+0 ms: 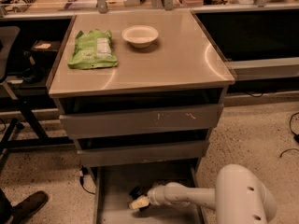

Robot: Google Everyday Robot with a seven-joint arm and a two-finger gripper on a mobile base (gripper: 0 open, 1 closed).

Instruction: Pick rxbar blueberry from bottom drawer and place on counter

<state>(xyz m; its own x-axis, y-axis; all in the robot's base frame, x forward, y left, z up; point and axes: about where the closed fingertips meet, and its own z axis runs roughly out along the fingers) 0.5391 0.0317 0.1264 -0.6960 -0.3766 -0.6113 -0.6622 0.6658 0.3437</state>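
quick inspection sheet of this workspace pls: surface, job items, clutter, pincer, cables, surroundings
surface: counter, glossy beige, two items at its back left
job's things: bottom drawer pulled open; rxbar blueberry a small dark shape on the drawer floor at the pincer tip, not yet on the counter
clutter: green bag and white bowl on the counter
grippers: pincer down inside the bottom drawer beside the bar; grip cannot be judged
cables: dark cable on the floor at right; another cable by the drawer's left side
surroundings: speckled floor; shoe lower left; two upper drawers shut
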